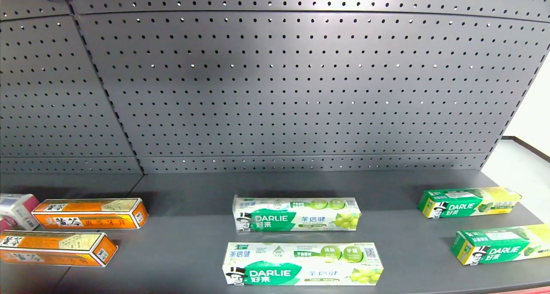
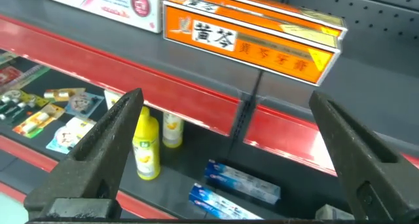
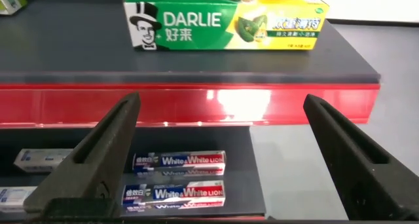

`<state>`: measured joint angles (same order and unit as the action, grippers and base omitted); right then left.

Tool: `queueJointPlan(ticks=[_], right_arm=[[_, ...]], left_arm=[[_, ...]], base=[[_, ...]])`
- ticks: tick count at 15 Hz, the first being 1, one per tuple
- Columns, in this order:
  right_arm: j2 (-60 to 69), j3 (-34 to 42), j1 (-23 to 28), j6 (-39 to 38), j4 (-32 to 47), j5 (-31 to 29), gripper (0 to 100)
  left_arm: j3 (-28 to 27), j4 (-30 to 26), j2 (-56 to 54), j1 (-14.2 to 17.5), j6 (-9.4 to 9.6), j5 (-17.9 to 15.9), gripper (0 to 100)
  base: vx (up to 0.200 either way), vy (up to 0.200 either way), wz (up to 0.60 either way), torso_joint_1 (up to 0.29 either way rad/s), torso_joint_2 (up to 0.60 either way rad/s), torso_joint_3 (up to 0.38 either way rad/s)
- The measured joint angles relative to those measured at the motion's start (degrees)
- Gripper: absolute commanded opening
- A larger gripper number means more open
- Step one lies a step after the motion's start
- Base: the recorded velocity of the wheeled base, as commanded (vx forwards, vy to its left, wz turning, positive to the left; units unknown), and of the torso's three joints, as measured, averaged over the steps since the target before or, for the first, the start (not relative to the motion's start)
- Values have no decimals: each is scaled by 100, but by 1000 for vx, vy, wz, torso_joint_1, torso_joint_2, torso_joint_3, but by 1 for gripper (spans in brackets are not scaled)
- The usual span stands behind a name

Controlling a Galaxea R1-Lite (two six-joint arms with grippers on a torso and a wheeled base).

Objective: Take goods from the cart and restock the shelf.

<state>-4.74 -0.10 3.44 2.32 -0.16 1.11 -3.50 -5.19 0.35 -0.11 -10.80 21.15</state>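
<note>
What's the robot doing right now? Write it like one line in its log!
left end effector: open, empty | right end effector: open, empty | shelf: orange boxes, white-green boxes, green boxes

Grey shelf (image 1: 193,199): orange boxes (image 1: 90,213) left, white-green boxes (image 1: 296,214) centre, green boxes (image 1: 470,201) right, flat.

We see open room on the shelf (image 1: 193,225) between the two orange toothpaste boxes (image 1: 90,213) at the left and the two white-and-green toothpaste boxes (image 1: 296,214) in the middle. More room lies between those and the two green toothpaste boxes (image 1: 470,201) at the right. Behind every box, a free strip runs along the holed back wall (image 1: 300,92).
</note>
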Motion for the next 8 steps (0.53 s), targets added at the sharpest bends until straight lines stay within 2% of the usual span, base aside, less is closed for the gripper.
queueJointPlan(ticks=[8], right_arm=[[0, 0, 4, -16, 2, 0, 100]], left_arm=[[4, 0, 0, 0, 11, 2, 100]], base=[[0, 0, 0, 0, 0, 0]])
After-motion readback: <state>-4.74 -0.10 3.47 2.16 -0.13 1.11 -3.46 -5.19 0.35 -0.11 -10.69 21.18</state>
